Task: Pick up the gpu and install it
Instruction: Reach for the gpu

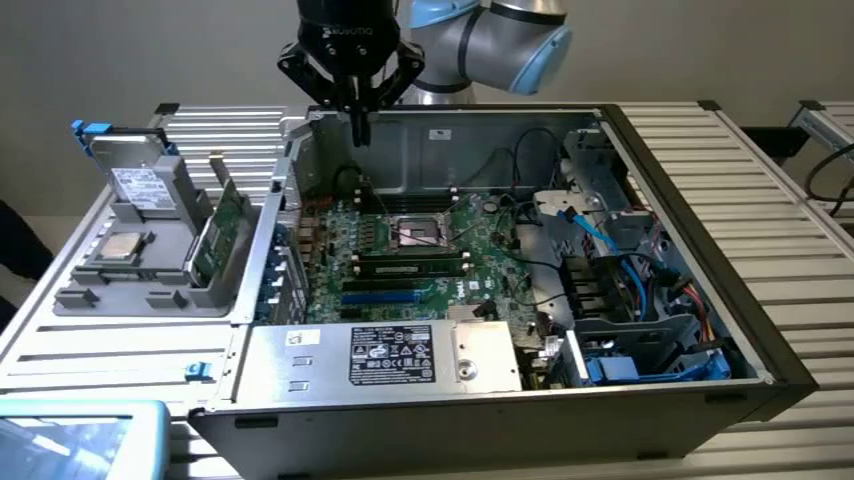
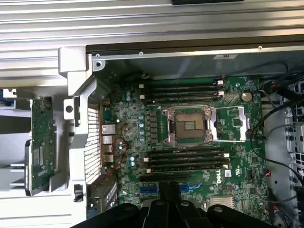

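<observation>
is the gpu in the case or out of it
Out: the gpu stands on edge in the grey holder beside the case.

The arm [image 1: 501,30] is built of rounded silver-grey housings closed by light blue caps [image 1: 545,55]. One cap lies at about four o'clock of the largest housing, another at its ten o'clock. The gripper [image 1: 358,138] is matt black throughout. It has a blocky body bearing small white lettering [image 1: 350,32] (too small to read with certainty), angular linkage arms [image 1: 300,65] flaring towards eight and four o'clock beneath it, and slim straight fingers [image 1: 358,120] tapering towards six o'clock. In the wrist view the gripper [image 2: 169,186] appears as dark moulded shapes with rounded shoulders and narrow central bars.
</observation>
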Robot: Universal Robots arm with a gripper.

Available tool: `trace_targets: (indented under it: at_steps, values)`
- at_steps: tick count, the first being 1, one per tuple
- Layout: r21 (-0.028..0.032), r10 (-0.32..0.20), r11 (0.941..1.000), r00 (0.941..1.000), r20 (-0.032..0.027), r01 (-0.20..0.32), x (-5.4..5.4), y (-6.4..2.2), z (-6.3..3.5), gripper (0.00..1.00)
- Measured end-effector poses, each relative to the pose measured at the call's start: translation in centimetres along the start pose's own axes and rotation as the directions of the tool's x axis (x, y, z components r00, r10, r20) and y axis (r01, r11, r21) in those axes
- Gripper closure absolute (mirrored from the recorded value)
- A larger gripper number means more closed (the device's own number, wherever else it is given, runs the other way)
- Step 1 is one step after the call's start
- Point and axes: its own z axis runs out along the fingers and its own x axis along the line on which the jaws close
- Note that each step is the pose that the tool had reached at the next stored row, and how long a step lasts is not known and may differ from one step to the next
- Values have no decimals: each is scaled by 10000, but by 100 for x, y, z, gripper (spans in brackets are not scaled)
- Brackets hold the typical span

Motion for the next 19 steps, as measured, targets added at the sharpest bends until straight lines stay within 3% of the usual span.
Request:
trace_targets:
  at_steps: [19]
  values:
    - [-10, -1, 10000, 10000, -1, 1, 866, 71, 10, 88]
